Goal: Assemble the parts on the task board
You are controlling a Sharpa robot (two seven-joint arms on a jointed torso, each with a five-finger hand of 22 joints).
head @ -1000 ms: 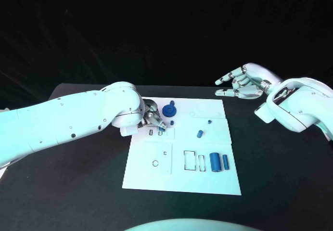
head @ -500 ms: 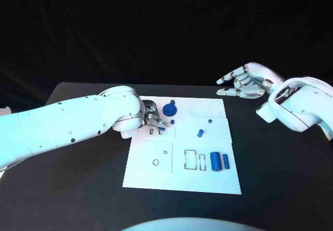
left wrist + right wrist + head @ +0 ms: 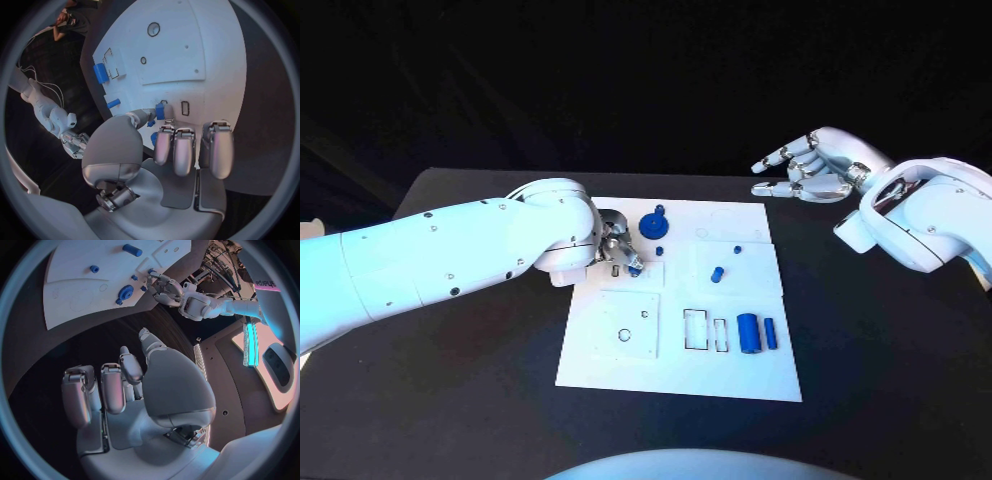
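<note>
The white task board (image 3: pixel 733 370) lies mid-table. My left hand (image 3: pixel 615 245) hovers over the board's far left part and pinches a small blue piece (image 3: pixel 635 267) between thumb and a finger. The left wrist view shows this piece (image 3: pixel 160 111) beside a small rectangular slot (image 3: pixel 185 107). A blue gear-like part (image 3: pixel 656 226) stands just beyond the hand. Two blue cylinders (image 3: pixel 756 334) lie at the board's right side next to outlined slots. A short blue peg (image 3: pixel 717 273) sits near the middle. My right hand (image 3: pixel 805 170) hangs open beyond the board's far right corner, holding nothing.
Another tiny blue peg (image 3: pixel 736 248) stands on the board (image 3: pixel 75 270) right of the gear (image 3: pixel 125 292). Black table (image 3: pixel 459 400) surrounds the board on all sides. My left forearm (image 3: pixel 430 260) stretches over the table's left half.
The left hand keeps its pinch on the small blue piece and has hardly shifted over the board. The right hand stays where it was.
</note>
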